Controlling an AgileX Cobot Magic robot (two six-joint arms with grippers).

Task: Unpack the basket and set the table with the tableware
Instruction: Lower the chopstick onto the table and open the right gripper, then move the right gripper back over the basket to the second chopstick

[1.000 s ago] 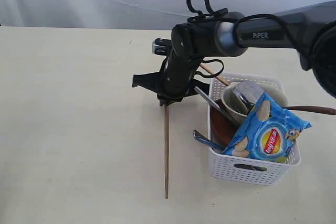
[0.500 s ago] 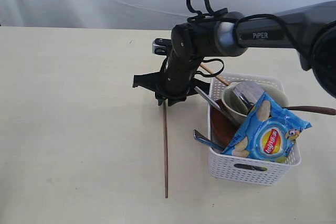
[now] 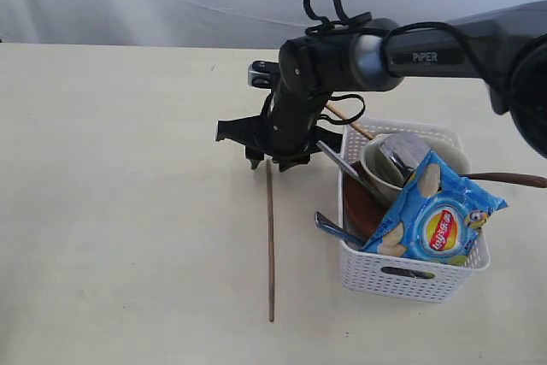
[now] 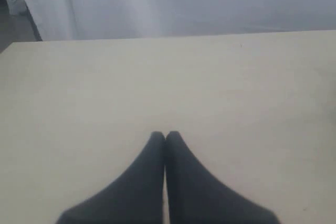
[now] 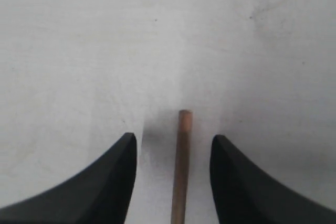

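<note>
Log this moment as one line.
chopstick: flat on table, beside basket | right gripper: open, straddling its end, no contact | left gripper: shut, empty | basket: bowl, cup, crisp packet inside

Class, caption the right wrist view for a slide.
Open right gripper, jaws either side of a chopstick lying on the table.

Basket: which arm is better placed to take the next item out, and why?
Right, probably. The right gripper hangs open beside the basket, near the chopstick poking out; the left gripper, shut, sees no basket.
</note>
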